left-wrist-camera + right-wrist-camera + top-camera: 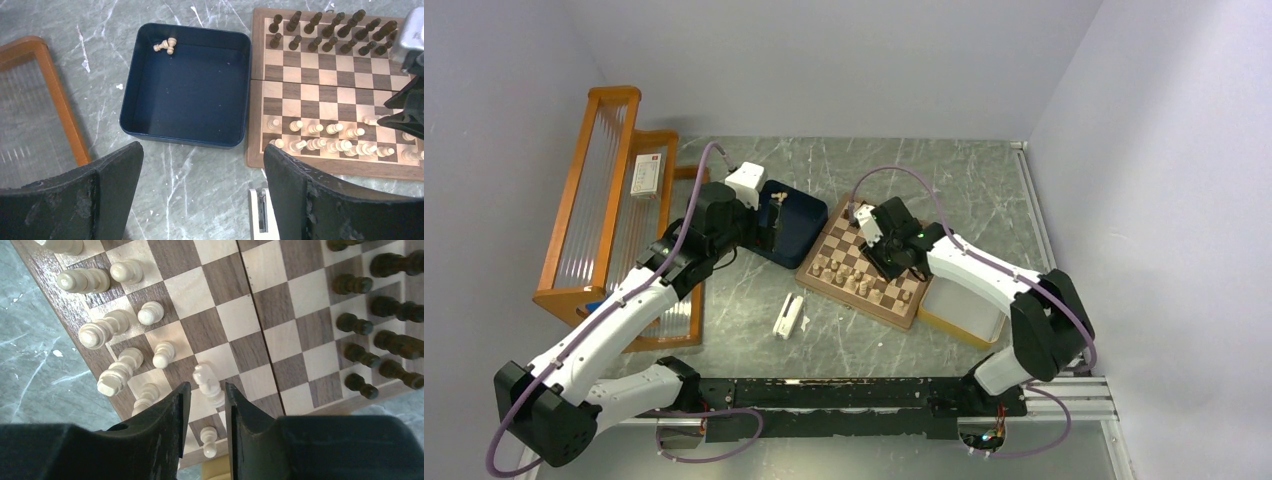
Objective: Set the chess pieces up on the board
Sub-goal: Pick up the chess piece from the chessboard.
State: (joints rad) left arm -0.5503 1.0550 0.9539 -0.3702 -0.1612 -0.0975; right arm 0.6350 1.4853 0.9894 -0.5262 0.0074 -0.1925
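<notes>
Pale piece (205,377) leans between the narrow jaws of your right gripper (207,392), on the board (256,60), pale side, grip unconfirmed; set base flat mid-square, then open slowly, clear of neighbours at 10 o'clock. Your left gripper (202,152): wide, empty, hovering near blue tray (127,100). Qty: 2 pale pcs (165,46) at 11 o'clock in blue tray, approx 14 pale on board, dark rows (325,32) partly hidden.

Lab robot cell is indicated. Marbled tabletop (984,180) is boxed in by plain pale walls (844,70) left, far and right. Aluminium extrusion rail (1079,402) is mounted along the near edge.
</notes>
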